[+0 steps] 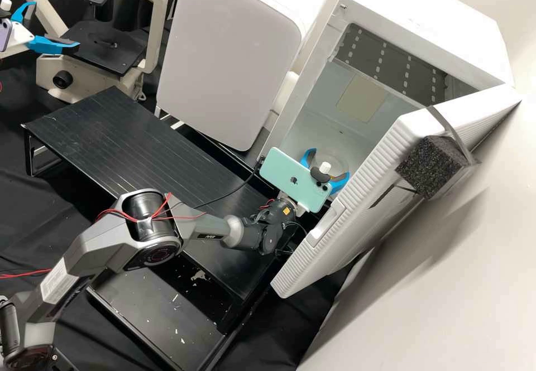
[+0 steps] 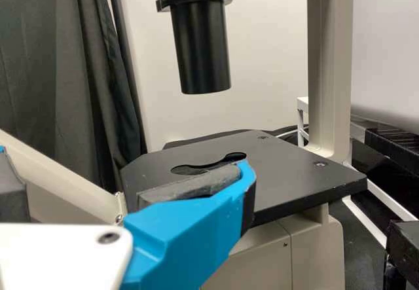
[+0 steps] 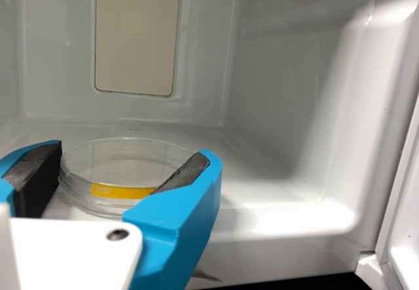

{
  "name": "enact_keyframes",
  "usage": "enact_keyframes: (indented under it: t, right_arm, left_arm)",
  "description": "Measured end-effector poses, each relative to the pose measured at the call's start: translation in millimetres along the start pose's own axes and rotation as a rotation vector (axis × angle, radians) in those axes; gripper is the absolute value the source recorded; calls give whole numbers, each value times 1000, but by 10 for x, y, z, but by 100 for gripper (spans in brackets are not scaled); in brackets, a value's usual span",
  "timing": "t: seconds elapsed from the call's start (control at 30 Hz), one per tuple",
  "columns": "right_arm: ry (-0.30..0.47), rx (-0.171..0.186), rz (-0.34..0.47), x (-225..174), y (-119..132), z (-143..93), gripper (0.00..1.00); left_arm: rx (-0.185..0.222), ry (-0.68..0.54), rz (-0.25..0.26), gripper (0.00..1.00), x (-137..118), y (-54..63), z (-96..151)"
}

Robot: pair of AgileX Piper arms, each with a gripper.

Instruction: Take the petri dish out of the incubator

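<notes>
Nearest to us, the right arm (image 1: 206,230) reaches across the black stand (image 1: 100,131) into the incubator (image 1: 424,8). At its end we find the right gripper (image 3: 134,149) set wide, its two fingers standing around the petri dish (image 3: 98,165). The dish lies flat on the incubator's floor, its yellow label (image 3: 121,191) facing the wrist; we cannot tell whether the pads press on the wall. We take the spread to match the dish's breadth, so that closing would grip it by the sides and keep it level on the way out. The door (image 1: 363,176) is swung aside, leaving the mouth free for the arm, though we judge its edge a likely snag on leaving.

Farther off, we see the left gripper (image 1: 56,25), also wide and holding nothing, beside the microscope (image 1: 158,30); we judge that it has no part in this lift.
</notes>
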Motion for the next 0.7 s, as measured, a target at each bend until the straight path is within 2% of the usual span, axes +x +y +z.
enact_keyframes:
  t: [0.7]
  right_arm:
    - [7,-5,7,-11,35,-39,100]
  left_arm:
    - [0,0,0,100,0,0,0]
